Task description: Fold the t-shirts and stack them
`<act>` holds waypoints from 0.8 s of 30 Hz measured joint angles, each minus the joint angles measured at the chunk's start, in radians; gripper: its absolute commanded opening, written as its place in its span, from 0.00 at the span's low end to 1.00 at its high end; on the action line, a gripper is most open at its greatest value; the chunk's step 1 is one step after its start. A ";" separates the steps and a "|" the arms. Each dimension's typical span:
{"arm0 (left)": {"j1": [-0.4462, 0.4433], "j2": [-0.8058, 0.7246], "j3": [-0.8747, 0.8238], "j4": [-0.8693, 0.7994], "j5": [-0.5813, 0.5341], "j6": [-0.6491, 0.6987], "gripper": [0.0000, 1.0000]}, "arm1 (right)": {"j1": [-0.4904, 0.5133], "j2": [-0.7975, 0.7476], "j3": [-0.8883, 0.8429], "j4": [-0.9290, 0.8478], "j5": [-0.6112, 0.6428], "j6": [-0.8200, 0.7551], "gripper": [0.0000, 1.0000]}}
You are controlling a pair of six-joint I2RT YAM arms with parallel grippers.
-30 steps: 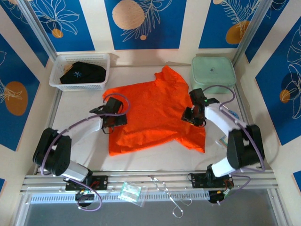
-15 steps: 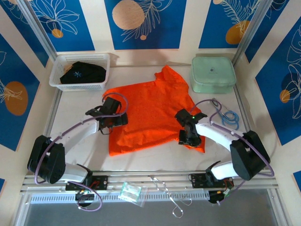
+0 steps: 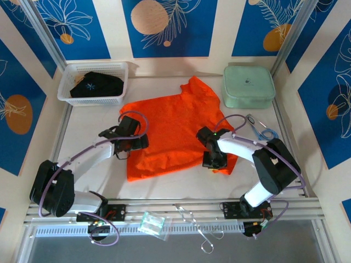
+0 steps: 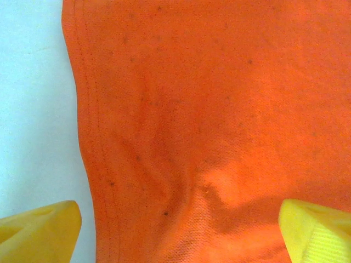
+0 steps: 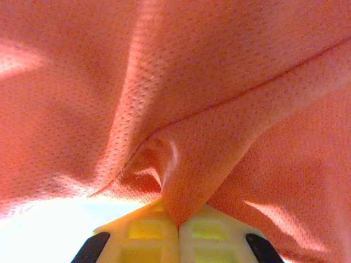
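We are folding the orange t-shirt (image 3: 170, 131), spread mid-frame; the black t-shirt (image 3: 96, 85) lies upper left in its basket (image 3: 90, 101). Our right gripper (image 3: 214, 160) pinches the orange cloth at lower right. Our left gripper (image 3: 130, 143) gapes wide over the left hem and, we judge, need not close next.

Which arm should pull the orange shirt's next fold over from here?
Right. The right gripper is shut on a pinch of the orange shirt at its right side, while the left gripper sits open over the left edge, holding nothing.
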 measured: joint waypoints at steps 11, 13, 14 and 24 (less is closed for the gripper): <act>0.000 0.000 0.002 -0.039 -0.001 0.003 0.95 | -0.214 -0.239 0.095 -0.107 -0.263 -0.187 0.06; 0.000 0.000 0.002 -0.049 -0.001 0.006 0.95 | -0.262 -0.236 0.095 -0.108 -0.356 -0.222 0.14; 0.000 0.000 0.002 -0.052 -0.001 0.010 0.95 | -0.279 -0.222 0.095 -0.108 -0.393 -0.238 0.22; 0.000 0.003 0.003 -0.079 -0.001 0.028 0.99 | -0.259 -0.137 0.086 -0.100 -0.472 -0.266 0.79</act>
